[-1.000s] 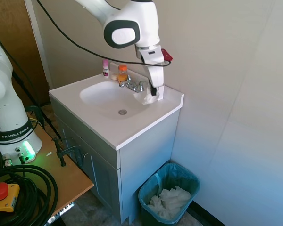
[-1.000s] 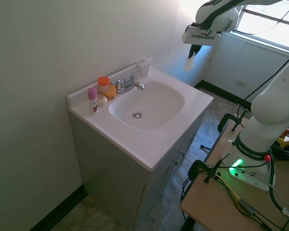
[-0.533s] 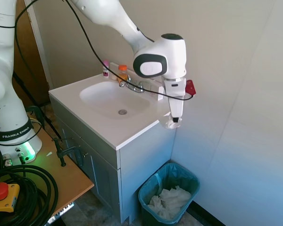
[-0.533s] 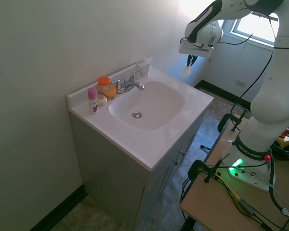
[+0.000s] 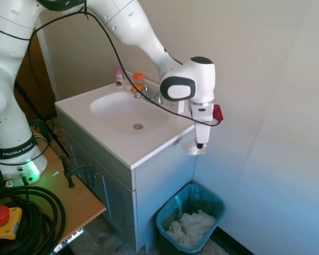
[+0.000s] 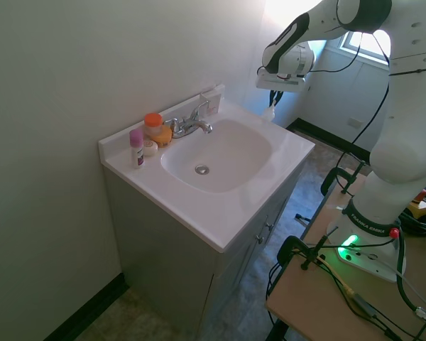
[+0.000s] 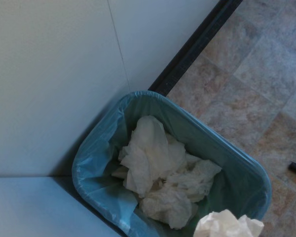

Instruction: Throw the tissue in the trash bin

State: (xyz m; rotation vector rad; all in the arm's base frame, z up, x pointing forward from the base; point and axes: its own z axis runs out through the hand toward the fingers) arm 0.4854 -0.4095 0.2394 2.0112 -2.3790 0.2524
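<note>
since the earlier frame, end effector [image 5: 200, 149] dropped off the vanity edge, clenched on the small crumpled white tissue [image 5: 196, 150], above the teal plastic trash bin [image 5: 211, 201]; wrist and first exterior views show bin's paper heap [image 7: 163, 173] directly below.

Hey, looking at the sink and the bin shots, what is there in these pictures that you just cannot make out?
- The trash bin: absent from the second exterior view, hidden behind the vanity.
- The bin's bottom: covered by crumpled papers in the wrist view.
- The tissue: cut off by the frame edge in the wrist view.
- Labels on the pink bottle and orange-capped bottle: too small to read.
- Finger contact on the tissue at the gripper: too small.
</note>
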